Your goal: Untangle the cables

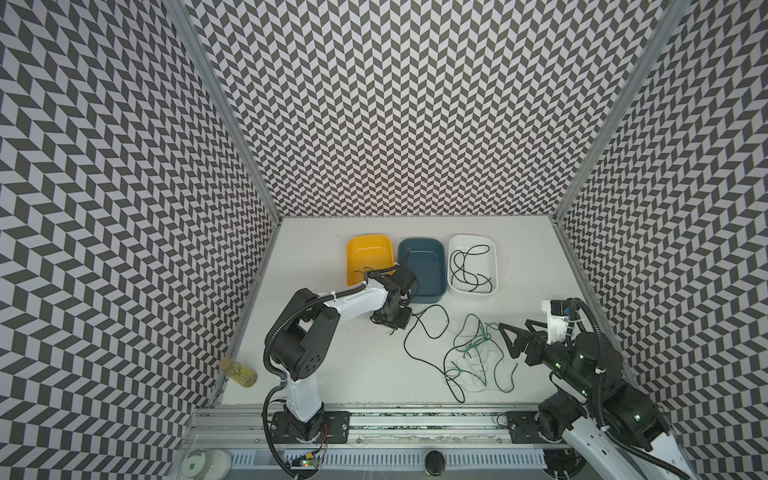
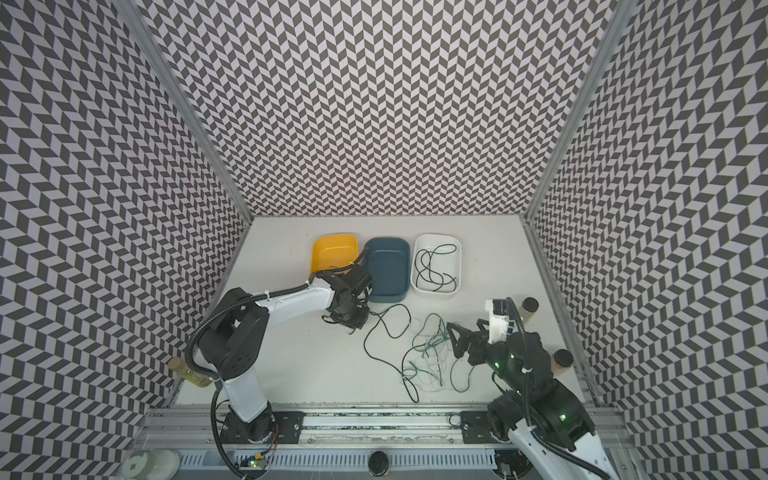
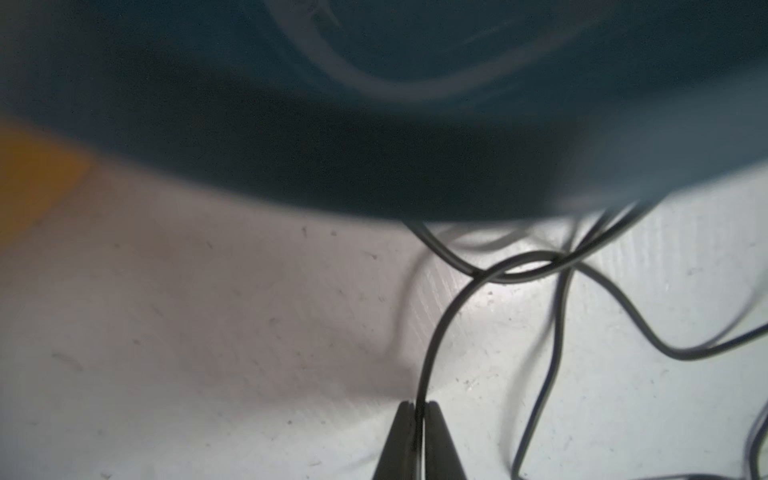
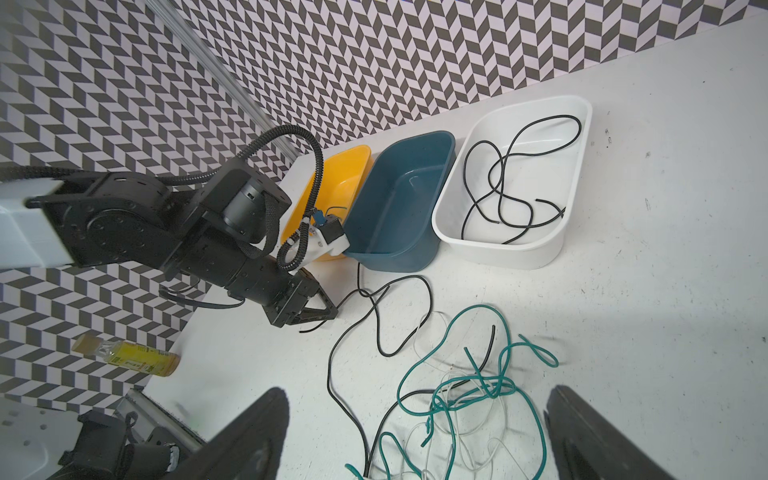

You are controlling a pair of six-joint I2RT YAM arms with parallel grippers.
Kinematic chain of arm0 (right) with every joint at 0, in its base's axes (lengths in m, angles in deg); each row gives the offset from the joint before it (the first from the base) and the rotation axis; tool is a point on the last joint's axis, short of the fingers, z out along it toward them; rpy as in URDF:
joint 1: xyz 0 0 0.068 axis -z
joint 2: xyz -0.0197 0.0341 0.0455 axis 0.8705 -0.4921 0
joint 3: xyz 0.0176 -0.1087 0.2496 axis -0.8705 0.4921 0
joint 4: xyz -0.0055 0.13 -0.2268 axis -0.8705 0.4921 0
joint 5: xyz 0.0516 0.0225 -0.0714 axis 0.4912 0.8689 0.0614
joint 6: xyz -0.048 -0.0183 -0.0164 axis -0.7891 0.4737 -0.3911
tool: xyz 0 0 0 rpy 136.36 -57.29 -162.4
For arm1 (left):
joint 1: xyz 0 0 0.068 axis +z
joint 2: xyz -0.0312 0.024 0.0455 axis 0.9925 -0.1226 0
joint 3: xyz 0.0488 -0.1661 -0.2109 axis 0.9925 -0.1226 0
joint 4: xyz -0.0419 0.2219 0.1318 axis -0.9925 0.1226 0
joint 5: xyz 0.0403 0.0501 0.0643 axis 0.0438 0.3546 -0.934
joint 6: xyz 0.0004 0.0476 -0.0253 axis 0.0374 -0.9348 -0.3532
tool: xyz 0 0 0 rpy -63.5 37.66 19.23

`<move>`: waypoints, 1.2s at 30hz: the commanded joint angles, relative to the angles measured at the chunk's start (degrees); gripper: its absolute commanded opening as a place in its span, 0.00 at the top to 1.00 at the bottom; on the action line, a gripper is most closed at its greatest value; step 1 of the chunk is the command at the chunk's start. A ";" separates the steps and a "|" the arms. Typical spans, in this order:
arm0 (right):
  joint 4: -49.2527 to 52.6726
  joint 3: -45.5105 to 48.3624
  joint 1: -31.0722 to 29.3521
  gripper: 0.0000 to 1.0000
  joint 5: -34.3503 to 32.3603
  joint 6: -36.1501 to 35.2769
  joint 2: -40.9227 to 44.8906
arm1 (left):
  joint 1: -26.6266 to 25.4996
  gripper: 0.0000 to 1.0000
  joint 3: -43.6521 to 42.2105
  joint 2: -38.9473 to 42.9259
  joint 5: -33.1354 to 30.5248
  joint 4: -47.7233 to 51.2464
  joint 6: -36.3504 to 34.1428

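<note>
A thin black cable [image 3: 434, 345] runs from the foot of the blue tray [image 1: 422, 266] across the table into a tangle of green cable [image 4: 498, 384] and white cable [image 4: 471, 434]. My left gripper [image 3: 419, 409] sits low on the table beside the blue tray's near corner, shut on this black cable close to its end. To the right of the tangle my right gripper [image 4: 415, 395] hovers, wide open and holding nothing. A second black cable [image 4: 498, 187] lies coiled in the white tray [image 1: 471, 237].
A yellow tray [image 1: 370, 249] stands left of the blue tray, along the back. A yellow bottle [image 1: 239, 372] lies at the table's left edge. Two dark-lidded jars [image 2: 530, 305] [image 2: 561, 359] stand near the right wall behind my right arm.
</note>
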 commanded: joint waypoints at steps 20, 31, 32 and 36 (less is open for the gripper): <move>-2.37 0.41 0.10 0.03 0.42 -0.19 0.78 | -4.57 1.00 5.10 20.39 -1.84 12.04 -1.37; -3.01 0.67 0.08 0.03 1.60 -0.25 0.47 | -6.18 1.00 15.35 27.37 1.82 20.97 -2.47; -3.28 0.76 0.08 0.03 2.24 -0.42 0.23 | -6.42 1.00 15.79 27.96 2.16 21.16 -2.47; -3.88 0.67 0.08 0.03 4.40 -0.53 -1.77 | -7.53 1.00 17.98 30.96 1.97 21.61 -2.54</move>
